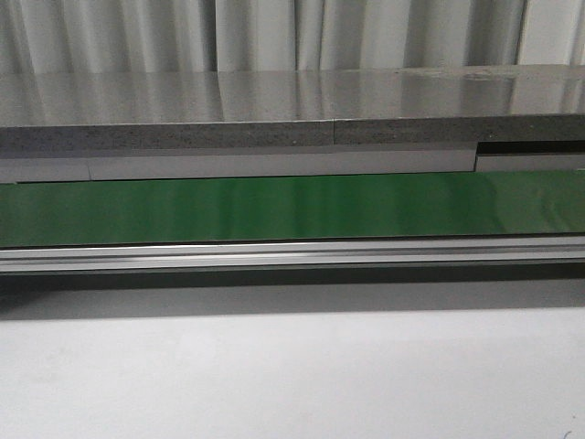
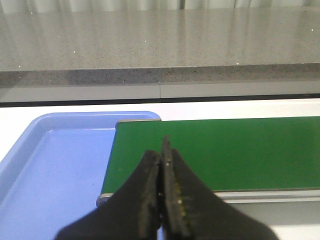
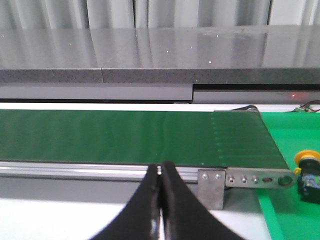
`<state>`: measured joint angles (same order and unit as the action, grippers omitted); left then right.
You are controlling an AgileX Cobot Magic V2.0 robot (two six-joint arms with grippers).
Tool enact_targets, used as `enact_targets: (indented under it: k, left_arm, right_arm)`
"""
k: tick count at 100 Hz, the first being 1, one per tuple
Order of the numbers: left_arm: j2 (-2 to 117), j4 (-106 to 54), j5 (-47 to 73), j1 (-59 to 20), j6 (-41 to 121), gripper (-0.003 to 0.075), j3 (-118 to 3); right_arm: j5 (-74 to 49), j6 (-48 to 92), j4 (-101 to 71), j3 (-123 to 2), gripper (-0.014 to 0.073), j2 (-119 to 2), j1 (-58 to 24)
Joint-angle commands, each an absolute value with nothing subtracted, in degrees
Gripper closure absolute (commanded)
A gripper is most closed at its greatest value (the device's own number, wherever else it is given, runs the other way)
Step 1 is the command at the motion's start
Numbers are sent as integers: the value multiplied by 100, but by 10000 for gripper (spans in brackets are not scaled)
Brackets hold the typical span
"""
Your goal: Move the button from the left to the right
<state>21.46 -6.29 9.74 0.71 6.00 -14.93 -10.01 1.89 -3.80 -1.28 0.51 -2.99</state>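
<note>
Left tool [image 2: 161, 150]: the 2 black fingers are pressed together with nothing between them; in the left wrist view it hangs over the near left corner of the green belt.
Right tool [image 3: 160, 170]: the 2 black fingers meet at the tips and hold nothing; in the right wrist view it sits just in front of the belt's near rail.
Button [image 3: 308, 172]: seen only in the right wrist view, past the right end of the belt, on the green mat; its orange-yellow round cap faces up-left above a small dark blocky body. It is well apart from the right tool and cut partly by the picture's edge.
Green belt [image 1: 292, 208]: runs across the surface from left to right, bare along the length that the front view shows.
Rail [image 1: 292, 254]: silver metal strip along the belt's near edge; in the right wrist view it ends in a bracket [image 3: 212, 187] with bolts.
Blue tray [image 2: 45, 170]: lies at the belt's left end, its rim touching or just under the belt's corner; which one cannot be told.
Green mat [image 3: 295, 135]: lies at the belt's right end.
Grey counter [image 1: 292, 105]: speckled slab along the far edge behind the belt, with pale curtains [image 1: 274, 32] behind it.
Surface [image 1: 292, 375]: pale grey in front of the rail.
</note>
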Motion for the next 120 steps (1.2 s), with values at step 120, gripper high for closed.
enact_targets:
  k: [120]
  left_arm:
    - [2173, -684, 500, 29, 555, 741, -1650]
  right_arm:
    - [-246, 177, -326, 59, 661, 157, -301]
